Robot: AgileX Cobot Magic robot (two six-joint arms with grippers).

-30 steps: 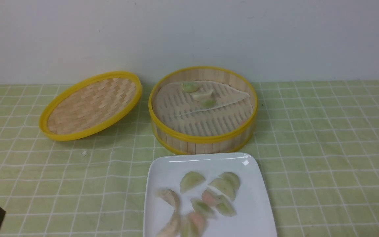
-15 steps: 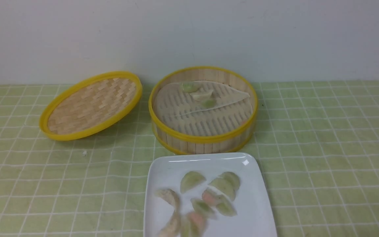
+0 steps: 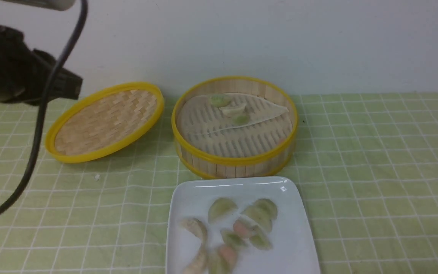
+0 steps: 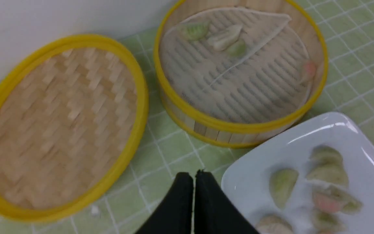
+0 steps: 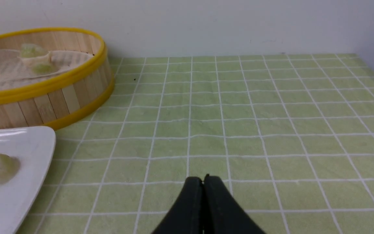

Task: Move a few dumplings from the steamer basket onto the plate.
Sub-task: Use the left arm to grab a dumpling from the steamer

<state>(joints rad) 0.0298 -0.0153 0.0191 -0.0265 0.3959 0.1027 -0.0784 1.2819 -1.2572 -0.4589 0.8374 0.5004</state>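
The steamer basket (image 3: 234,161) stands in the middle of the table, with three pale dumplings (image 3: 234,109) near its far wall. A pink one (image 4: 308,70) lies against its side wall. The white plate (image 3: 190,198) in front of it holds several dumplings (image 3: 259,217). My left arm (image 3: 17,72) hangs high at the upper left. Its gripper (image 4: 193,174) is shut and empty, above the cloth between the lid and the plate (image 4: 248,175). My right gripper (image 5: 203,178) is also shut and empty, low over bare cloth to the right of the plate (image 5: 28,146).
The shallow woven lid (image 3: 105,121) leans on the cloth left of the basket. A black cable (image 3: 38,129) hangs from the left arm down the left side. A small white crumb (image 3: 97,176) lies in front of the lid. A wall stands close behind.
The left arm, only a dark corner at the lower left a second ago and then out of sight, now shows high at the upper left with its cable. Dumplings, basket and plate have not moved.
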